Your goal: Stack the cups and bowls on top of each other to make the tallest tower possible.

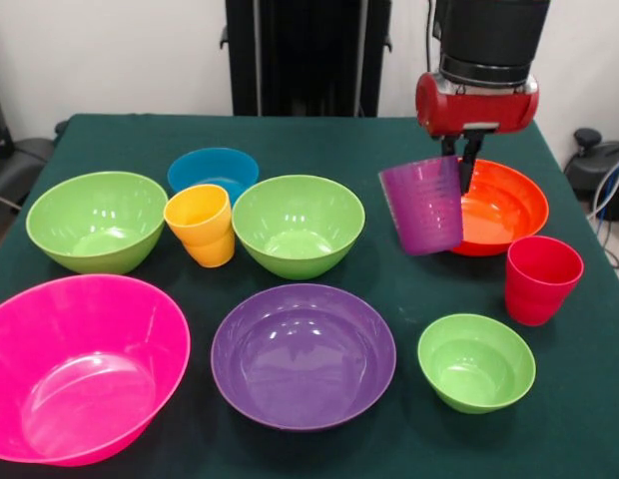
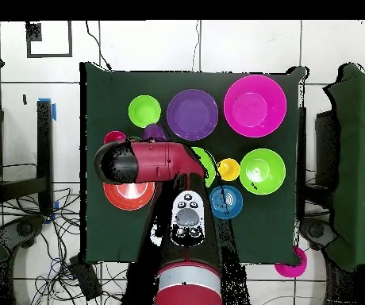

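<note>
Front view: the wide pink bowl (image 1: 304,356) lies nearest; behind and right of it the purple cup (image 1: 423,205) hangs clear of the table, mouth up and slightly tilted, its rim clamped by the gripper (image 1: 466,158) directly above, before the orange-red bowl (image 1: 509,205).

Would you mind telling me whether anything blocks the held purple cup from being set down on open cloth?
Nothing visible does. The fingers hold the purple plastic cup tilted above the table; bare green cloth lies just below, between the surrounding bowls.
</note>
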`<control>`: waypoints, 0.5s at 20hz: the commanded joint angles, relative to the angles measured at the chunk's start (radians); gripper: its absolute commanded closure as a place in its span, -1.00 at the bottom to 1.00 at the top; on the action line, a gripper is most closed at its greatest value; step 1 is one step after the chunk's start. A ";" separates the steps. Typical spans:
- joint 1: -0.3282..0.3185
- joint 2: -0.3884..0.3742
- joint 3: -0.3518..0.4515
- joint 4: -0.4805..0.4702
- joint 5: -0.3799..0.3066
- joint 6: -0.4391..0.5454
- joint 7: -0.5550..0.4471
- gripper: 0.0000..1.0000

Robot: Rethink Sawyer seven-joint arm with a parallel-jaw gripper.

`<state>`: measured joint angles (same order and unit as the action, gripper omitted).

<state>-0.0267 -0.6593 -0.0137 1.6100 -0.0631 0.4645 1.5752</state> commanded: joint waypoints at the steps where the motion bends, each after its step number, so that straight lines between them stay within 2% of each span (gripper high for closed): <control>1: 0.030 0.007 0.015 0.022 -0.067 0.149 0.042 1.00; 4: 0.017 0.018 0.031 0.036 -0.068 0.100 0.042 1.00; 9: 0.017 0.031 0.032 0.027 -0.064 0.086 0.050 1.00; 10: 0.020 0.033 0.028 0.026 -0.058 0.097 0.058 -1.00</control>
<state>-0.0121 -0.6640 -0.0219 1.6098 -0.0631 0.4905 1.5752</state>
